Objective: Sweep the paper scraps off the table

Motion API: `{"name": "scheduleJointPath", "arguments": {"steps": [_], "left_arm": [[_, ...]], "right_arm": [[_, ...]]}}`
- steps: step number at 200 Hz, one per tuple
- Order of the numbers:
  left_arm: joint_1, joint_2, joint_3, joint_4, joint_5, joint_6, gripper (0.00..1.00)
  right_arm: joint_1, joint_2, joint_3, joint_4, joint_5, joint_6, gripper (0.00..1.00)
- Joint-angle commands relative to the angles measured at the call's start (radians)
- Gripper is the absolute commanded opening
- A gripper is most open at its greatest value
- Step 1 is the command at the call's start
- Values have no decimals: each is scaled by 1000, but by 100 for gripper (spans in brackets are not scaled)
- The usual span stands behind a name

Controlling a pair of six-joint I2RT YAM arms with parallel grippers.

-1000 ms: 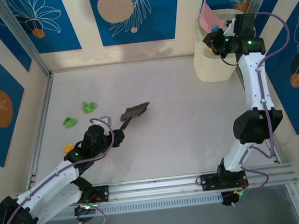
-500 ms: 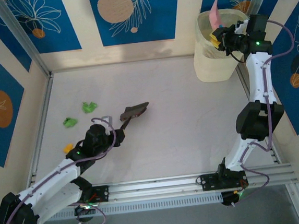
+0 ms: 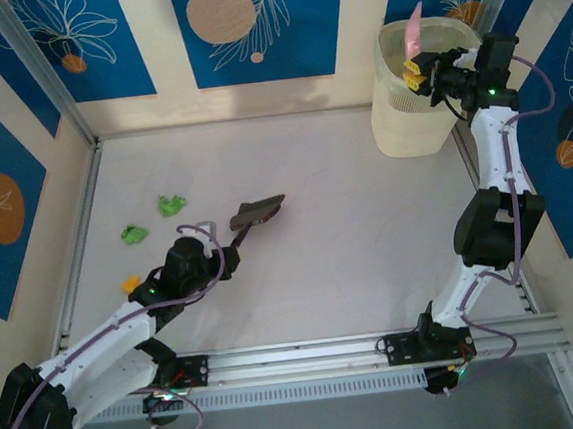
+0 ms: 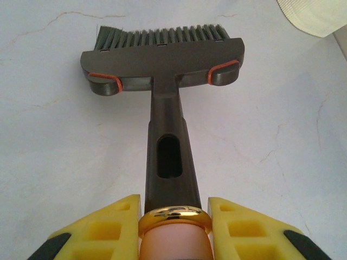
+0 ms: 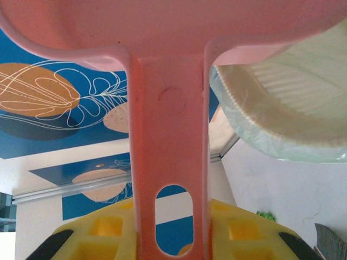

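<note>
left gripper (image 4: pixel 173 219) clamped on brush (image 4: pixel 162 59) handle, brush head at centre-left of desk (image 3: pixel 347 219). right gripper (image 5: pixel 172 233) pinching dustpan (image 5: pixel 168 108) handle, pan tipped up over bin (image 3: pixel 409 123). scraps (image 3: pixel 172 203), green and orange, on desk left of brush.

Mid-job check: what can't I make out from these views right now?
- Top view: what lies inside the pale translucent waste bin; the flat pink plastic dustpan and right fingers overlap its mouth, and the rest is too small.
- Right wrist view: the dustpan's scoop, cut off by the top edge, so its load is unseen.
- Top view: table under the left arm, beside the small orange paper scrap.
</note>
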Motion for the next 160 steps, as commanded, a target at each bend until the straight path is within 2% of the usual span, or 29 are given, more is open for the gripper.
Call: {"name": "scheduleJointPath", "arguments": {"steps": [1,38,81,99,126,160], "left_arm": [[9,-4,16,0,-19,16,0],[10,-14,17,-6,-25,21,0],[9,-15,18,-9,-24,22,0],[9,-15,18,-9,-25,22,0],[11,-23,21,-18,-37,28,0],[10,-60,16,-33,-63,31,0]], "right_arm": [[-4,-30,-17,108,-45,98,0],[-6,-47,-84,239,-34,198,0],[-1,-55,-48,181,-28,136,0],[18,-71,-13,104,-21,39,0],[99,-134,69,-150,73,-255,0],[194,-228,-20,-212,118,-399,0]]}}
